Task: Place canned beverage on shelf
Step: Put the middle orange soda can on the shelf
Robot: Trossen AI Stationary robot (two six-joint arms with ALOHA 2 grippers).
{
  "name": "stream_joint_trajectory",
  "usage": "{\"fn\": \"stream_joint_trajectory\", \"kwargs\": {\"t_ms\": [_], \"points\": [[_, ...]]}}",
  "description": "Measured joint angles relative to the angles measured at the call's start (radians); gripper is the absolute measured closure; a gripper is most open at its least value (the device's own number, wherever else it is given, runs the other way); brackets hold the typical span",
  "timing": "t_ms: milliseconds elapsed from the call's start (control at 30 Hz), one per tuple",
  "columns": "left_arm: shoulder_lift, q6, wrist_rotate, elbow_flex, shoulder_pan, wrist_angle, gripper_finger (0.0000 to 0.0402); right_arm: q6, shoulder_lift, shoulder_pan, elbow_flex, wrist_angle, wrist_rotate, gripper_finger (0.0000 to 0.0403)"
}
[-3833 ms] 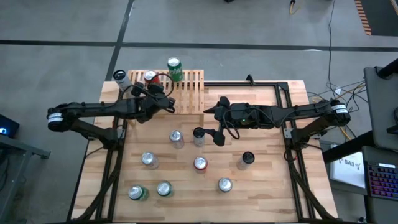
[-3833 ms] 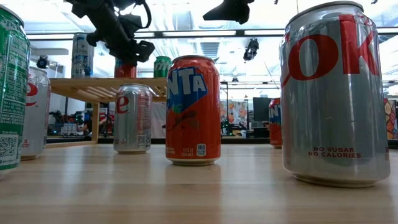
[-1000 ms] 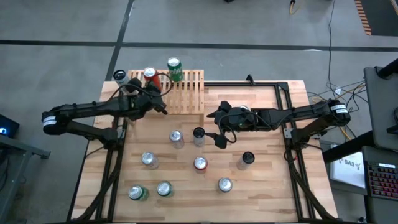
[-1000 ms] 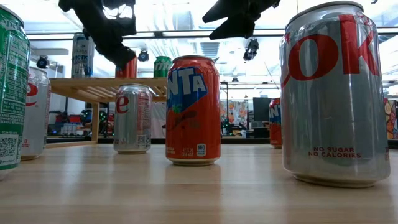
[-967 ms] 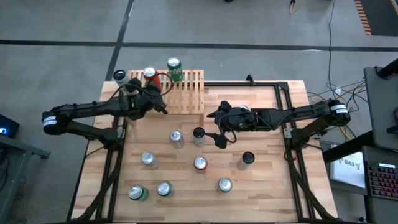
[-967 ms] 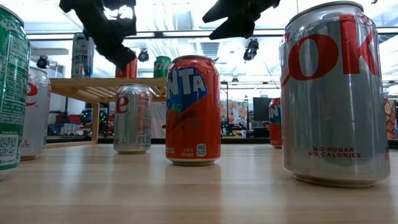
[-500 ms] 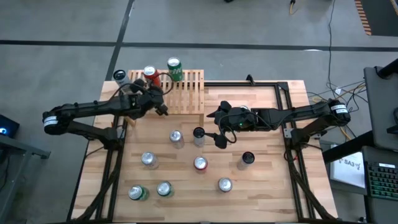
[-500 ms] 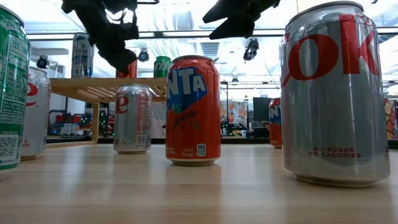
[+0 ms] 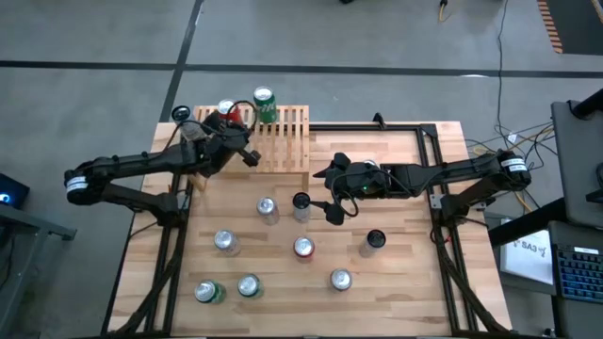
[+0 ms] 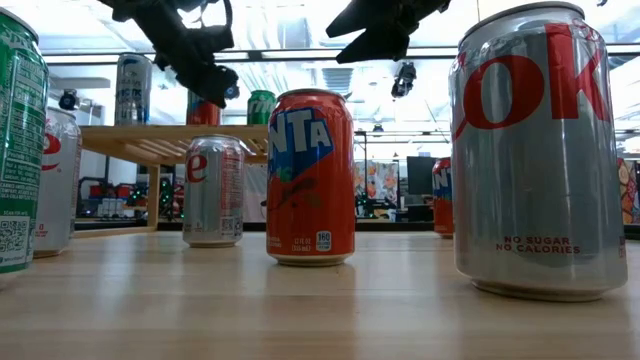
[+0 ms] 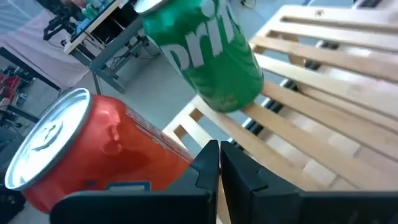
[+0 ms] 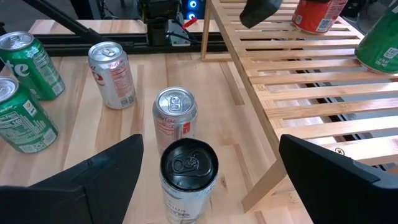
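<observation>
From above, the wooden surface carries loose cans; the shelf sits at its 11 o'clock corner, holding a green can and a red can. The left tool hangs over the shelf; the right tool hovers mid-surface beside a black-topped can. At table height, an orange can and a large silver can front a bright, cluttered room. The left wrist view shows that tool's fingers nearly closed, empty, at the red can. The right wrist view shows its fingers spread wide, gripping nothing.
</observation>
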Motion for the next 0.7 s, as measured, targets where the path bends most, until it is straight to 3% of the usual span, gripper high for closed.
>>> {"fn": "stream_joint_trajectory", "kwargs": {"t_ms": [700], "points": [[0.066, -0.053, -0.207, 0.000, 0.024, 0.048, 0.0401, 0.002, 0.000, 0.000, 0.000, -0.003, 0.000, 0.0039]]}}
